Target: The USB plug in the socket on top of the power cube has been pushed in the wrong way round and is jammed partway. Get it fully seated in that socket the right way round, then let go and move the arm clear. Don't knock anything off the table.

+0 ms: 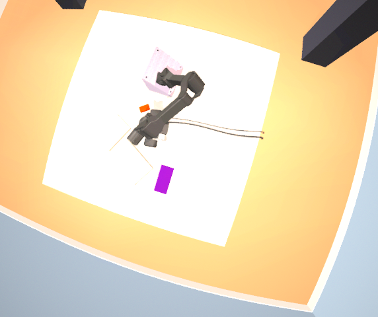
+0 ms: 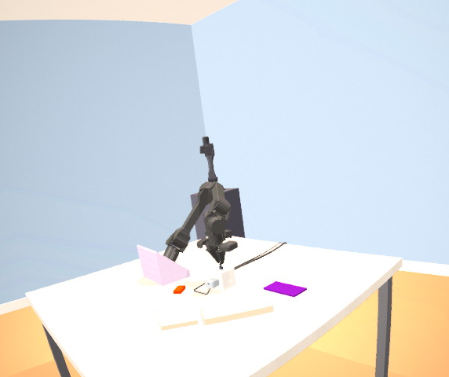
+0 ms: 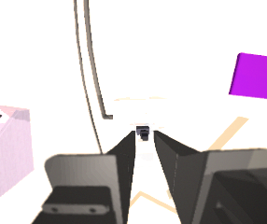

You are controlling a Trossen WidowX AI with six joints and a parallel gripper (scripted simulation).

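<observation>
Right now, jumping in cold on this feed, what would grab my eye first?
The dark arm bends over the middle of the white table, its gripper slightly open around a small dark plug and gripping nothing. A vivid purple card lies flat in front of it, and a tiny orange block sits beside the pale pink box at the arm's base.
</observation>
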